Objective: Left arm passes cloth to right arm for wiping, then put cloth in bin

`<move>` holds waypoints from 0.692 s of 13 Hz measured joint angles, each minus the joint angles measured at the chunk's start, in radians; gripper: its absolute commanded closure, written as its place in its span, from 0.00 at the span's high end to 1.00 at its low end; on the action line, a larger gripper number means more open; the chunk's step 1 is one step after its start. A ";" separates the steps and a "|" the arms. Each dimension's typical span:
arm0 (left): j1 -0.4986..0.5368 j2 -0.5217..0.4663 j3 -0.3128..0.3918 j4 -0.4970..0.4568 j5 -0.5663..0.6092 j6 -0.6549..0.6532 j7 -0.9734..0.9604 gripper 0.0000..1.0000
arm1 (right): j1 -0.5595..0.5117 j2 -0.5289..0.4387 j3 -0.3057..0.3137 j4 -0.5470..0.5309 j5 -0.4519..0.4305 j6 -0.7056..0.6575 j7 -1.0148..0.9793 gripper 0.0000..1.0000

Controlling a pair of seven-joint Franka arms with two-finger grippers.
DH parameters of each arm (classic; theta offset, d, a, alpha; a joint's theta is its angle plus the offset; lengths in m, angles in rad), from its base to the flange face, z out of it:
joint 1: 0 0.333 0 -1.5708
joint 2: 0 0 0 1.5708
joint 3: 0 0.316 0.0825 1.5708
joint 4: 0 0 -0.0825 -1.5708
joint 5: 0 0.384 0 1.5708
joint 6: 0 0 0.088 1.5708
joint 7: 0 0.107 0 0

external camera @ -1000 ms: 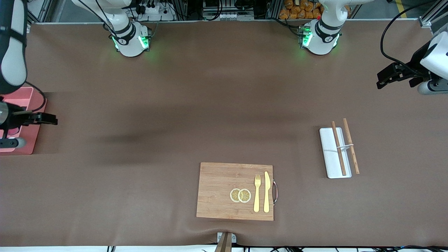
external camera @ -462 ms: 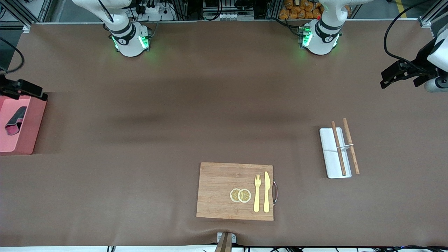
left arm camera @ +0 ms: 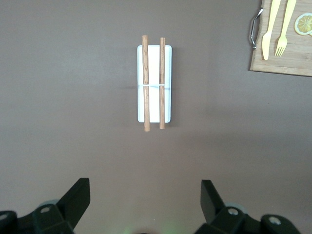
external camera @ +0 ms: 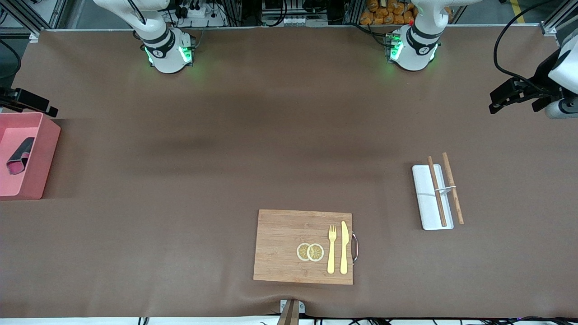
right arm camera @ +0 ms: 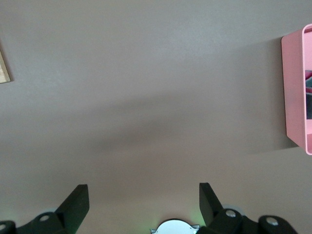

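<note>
1. Brown matting covers the whole table [external camera: 271,135], and the bin [external camera: 43,153] at the right arm's end serves as the landmark for everything else
2. Compared with a second ago, the right gripper [external camera: 31,101] has lifted off the bin and drawn back; it now hangs over the table just beside the bin's rim, jaws apart and holding nothing, as the right wrist view confirms
3. What that retreat uncovers: the cloth [external camera: 19,155] lies inside the bin, dark grey side up with a crimson edge showing, propped against the inner wall
4. My judgement is that the handover, the wiping and the drop are finished, so the task looks complete and both arms are merely clearing away
5. Well apart from the bin, nearer the front camera, sits the wooden cutting board [external camera: 280,246]; farther still toward the left arm's end lies the white tray [external camera: 422,198]
6. Left gripper [external camera: 512,95] hovers over bare table well apart from the bin, jaws apart and empty, barely shifted in the last second
7. No brand, label or readable writing shows on anything
</note>
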 measured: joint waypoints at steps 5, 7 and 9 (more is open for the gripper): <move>0.002 0.002 0.003 0.000 0.000 -0.001 0.000 1.00 | -0.002 -0.002 0.000 0.000 -0.019 0.055 0.000 1.00; 0.002 0.006 0.003 0.000 0.000 -0.003 0.000 1.00 | -0.003 -0.002 0.000 0.000 -0.033 0.057 -0.004 1.00; 0.002 0.009 0.003 -0.001 0.000 -0.003 0.000 1.00 | -0.003 -0.003 0.000 0.000 -0.043 0.059 -0.009 1.00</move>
